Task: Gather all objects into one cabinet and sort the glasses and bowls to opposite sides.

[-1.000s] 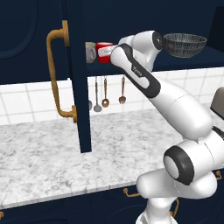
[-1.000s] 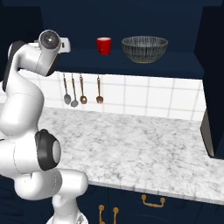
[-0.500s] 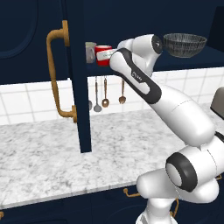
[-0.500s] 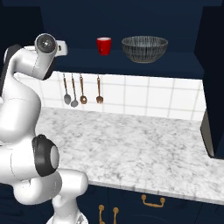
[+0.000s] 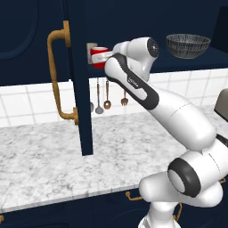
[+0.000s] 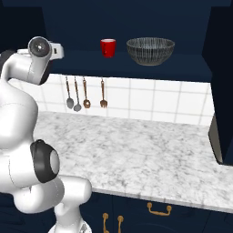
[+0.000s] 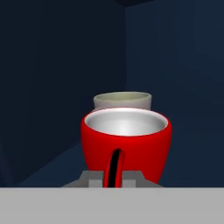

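The red cup point(image 7: 126, 142) sits right at the gripper point(image 7: 114, 177), its handle pinched between the closed fingers, so the claw is clamped on the cup by that thin red loop. No brand, label or lettering can be read on it, only glossy red outside and a pale inside. Directly behind it, close enough that a gap cannot be judged, stands the grey-beige cup point(image 7: 122, 100) on the dark shelf, near the inner corner of the navy cabinet point(image 7: 52, 78). From the left base camera the held cup point(image 5: 99, 56) appears just past the edge of the open cabinet door point(image 5: 80, 89) with its long brass handle point(image 5: 60, 75). Further right on the same shelf stand a second red cup point(image 6: 108, 48) and the mesh-patterned dark bowl point(image 6: 150, 50) (near each other, not touching). Below hang utensils point(image 6: 85, 93) on white tile, above the marble counter point(image 6: 136, 150).
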